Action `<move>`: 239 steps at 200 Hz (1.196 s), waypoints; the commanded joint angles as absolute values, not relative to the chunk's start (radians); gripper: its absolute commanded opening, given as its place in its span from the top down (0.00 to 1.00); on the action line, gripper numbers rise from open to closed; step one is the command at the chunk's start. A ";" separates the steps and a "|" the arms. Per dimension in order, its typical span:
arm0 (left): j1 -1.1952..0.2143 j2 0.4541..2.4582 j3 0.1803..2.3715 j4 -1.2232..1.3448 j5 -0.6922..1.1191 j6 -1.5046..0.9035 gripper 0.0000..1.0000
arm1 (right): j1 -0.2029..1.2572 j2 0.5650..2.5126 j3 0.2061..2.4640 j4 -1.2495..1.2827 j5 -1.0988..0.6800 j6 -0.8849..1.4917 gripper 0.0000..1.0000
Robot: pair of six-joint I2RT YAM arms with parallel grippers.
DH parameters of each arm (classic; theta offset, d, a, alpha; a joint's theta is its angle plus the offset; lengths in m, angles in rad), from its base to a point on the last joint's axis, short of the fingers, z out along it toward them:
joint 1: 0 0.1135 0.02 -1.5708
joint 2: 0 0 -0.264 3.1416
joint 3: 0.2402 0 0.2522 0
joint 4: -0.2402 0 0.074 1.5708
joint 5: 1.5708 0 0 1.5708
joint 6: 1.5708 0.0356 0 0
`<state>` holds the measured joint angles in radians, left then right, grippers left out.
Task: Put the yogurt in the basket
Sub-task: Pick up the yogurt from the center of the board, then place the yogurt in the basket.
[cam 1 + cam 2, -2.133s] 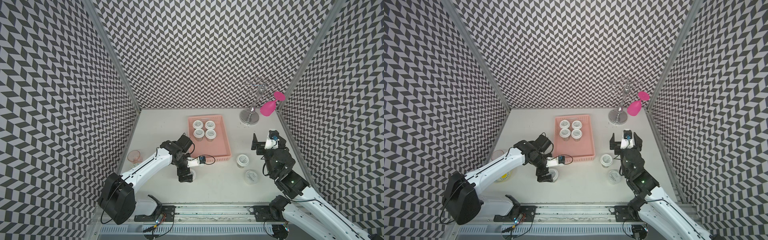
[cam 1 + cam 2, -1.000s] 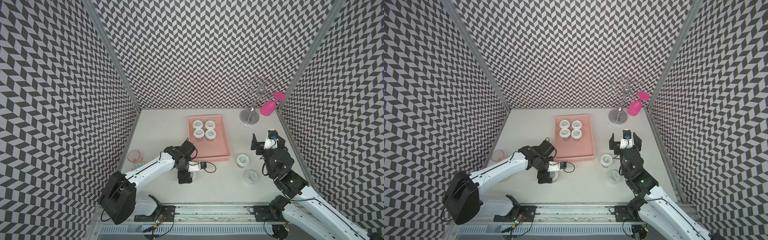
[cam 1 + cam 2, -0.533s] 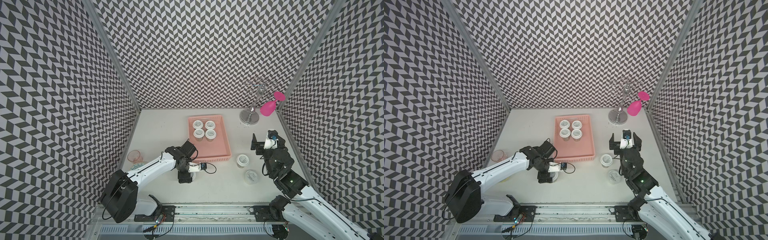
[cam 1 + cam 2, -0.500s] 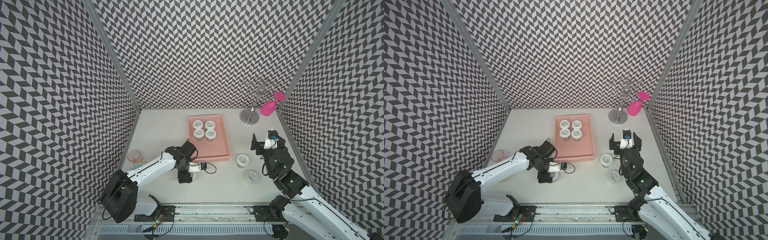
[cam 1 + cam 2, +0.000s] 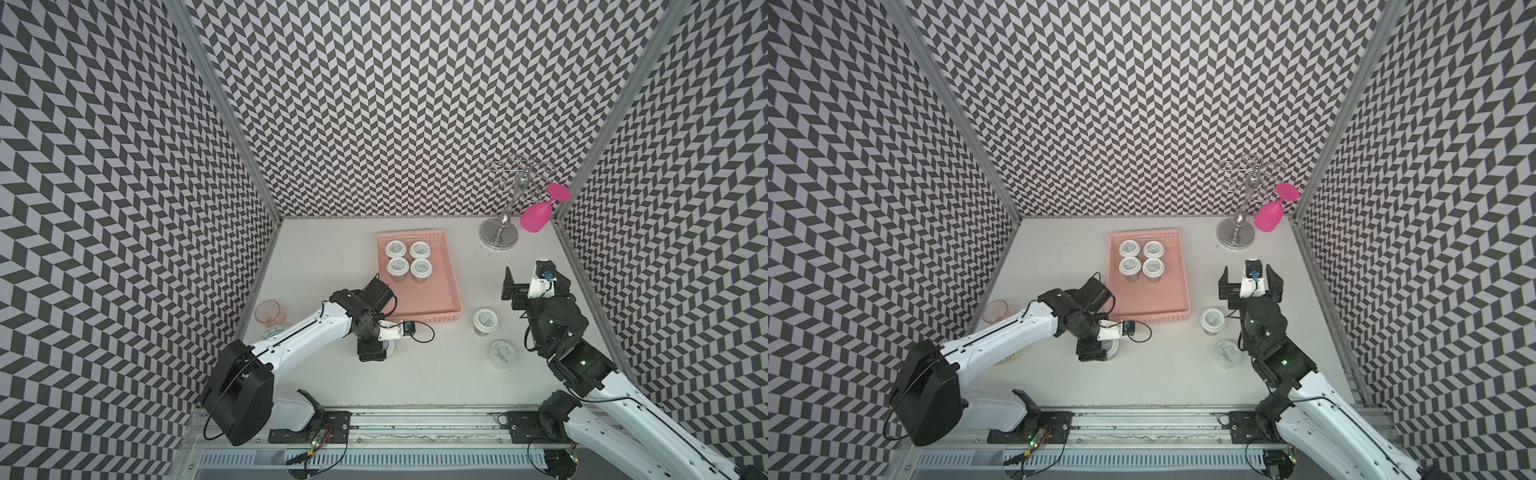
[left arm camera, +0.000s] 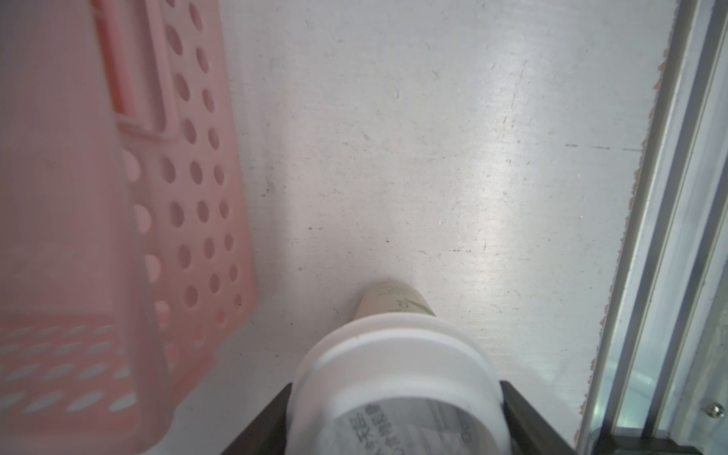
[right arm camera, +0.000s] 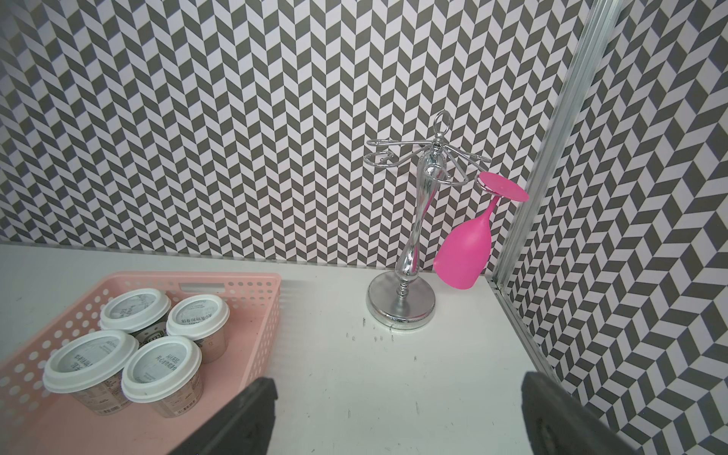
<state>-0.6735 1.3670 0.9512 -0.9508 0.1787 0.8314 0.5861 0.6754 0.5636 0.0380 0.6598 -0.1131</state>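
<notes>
Counting seven yogurt tubs: four in the basket, two on the table near the right gripper (jaws wide apart), last tub clamped in the left gripper beside the basket

2 top views high, looking down, whole table; wrist views close, sharing basket.

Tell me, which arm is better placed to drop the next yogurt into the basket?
Left. The left gripper has its jaws against both sides of a yogurt tub standing right beside the basket. The right gripper is open, holds nothing, and is not over either of the two loose tubs near it.
</notes>
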 commanded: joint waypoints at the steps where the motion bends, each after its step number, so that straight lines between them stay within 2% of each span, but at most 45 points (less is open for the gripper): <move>1: -0.688 1.372 1.020 -0.986 0.230 0.808 0.24 | 0.591 0.673 0.557 0.077 0.671 -0.118 0.01; 72: -0.714 1.388 1.253 -1.055 0.365 0.759 0.24 | 0.591 0.673 0.558 0.077 0.669 -0.118 0.00; 146: -0.696 1.445 1.348 -0.957 0.273 0.715 0.24 | 0.591 0.670 0.556 0.075 0.672 -0.117 0.00; 239: -0.555 1.573 1.413 -0.846 0.237 0.731 0.25 | 0.592 0.679 0.564 0.066 0.653 -0.106 0.01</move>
<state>-0.5655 1.5421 1.3930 -0.8909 0.2481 0.7273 0.5861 0.6807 0.5632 0.0372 0.6579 -0.1123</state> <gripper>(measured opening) 0.758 0.995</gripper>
